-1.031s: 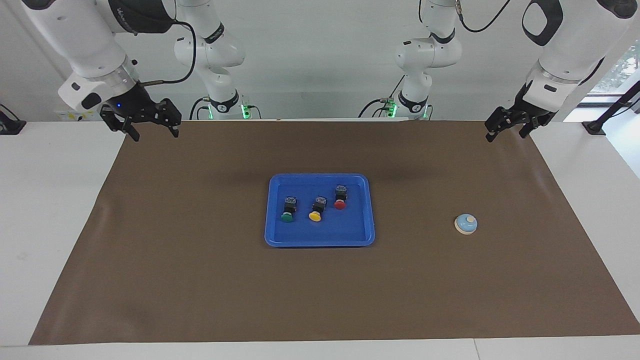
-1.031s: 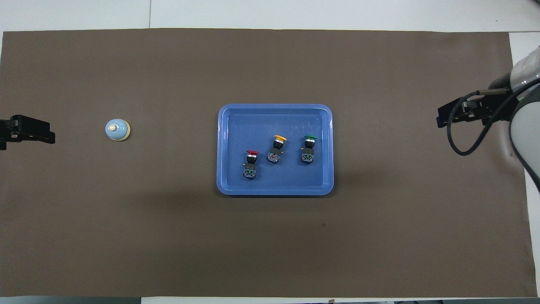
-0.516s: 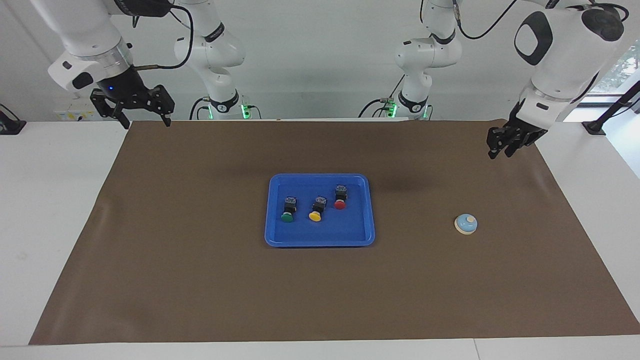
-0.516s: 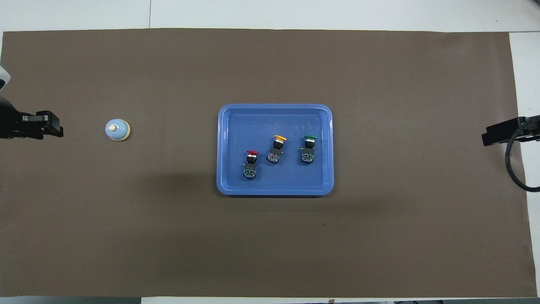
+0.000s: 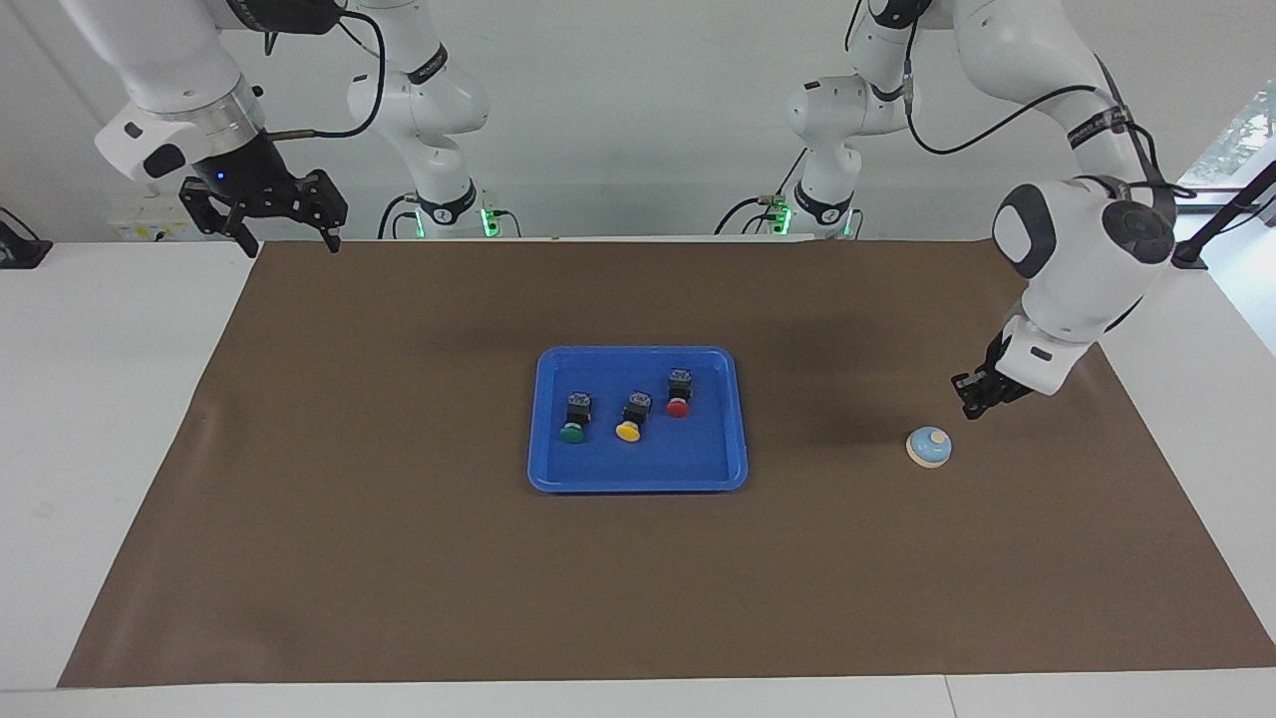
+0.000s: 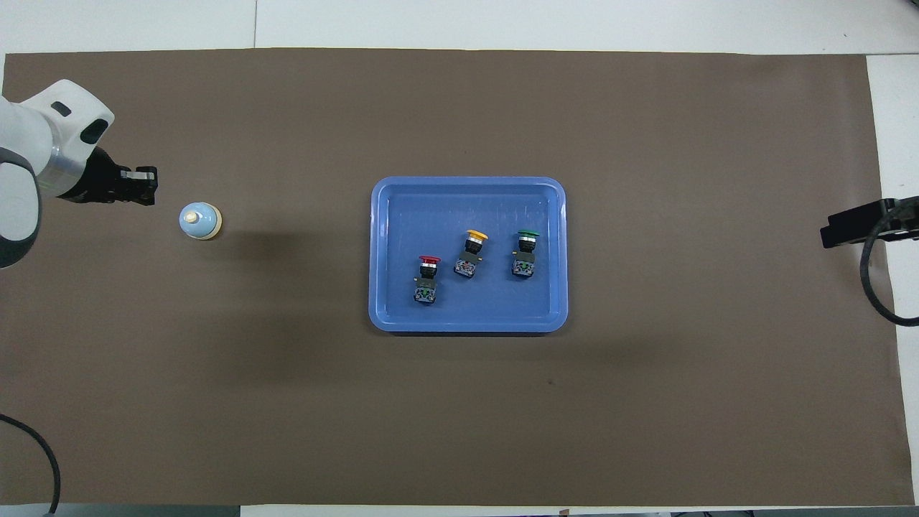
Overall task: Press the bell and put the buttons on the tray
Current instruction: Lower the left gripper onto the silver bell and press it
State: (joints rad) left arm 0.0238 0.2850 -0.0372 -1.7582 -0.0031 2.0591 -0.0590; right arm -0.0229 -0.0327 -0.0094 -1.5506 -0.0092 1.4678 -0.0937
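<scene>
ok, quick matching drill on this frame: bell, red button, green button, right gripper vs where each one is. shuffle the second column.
Things:
1. bell
2. red button
3. green button
4. right gripper

Places:
A. in the tray, toward the right arm's end
B. on the brown mat, by the left gripper
C. raised over the mat's right edge, waiting
D. in the tray, toward the left arm's end

Pairs: 1-B, 2-D, 3-A, 4-C

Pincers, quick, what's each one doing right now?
Left pincer: shut, holding nothing, up beside the bell.
Right pincer: open, empty, waiting over the table's edge.
</scene>
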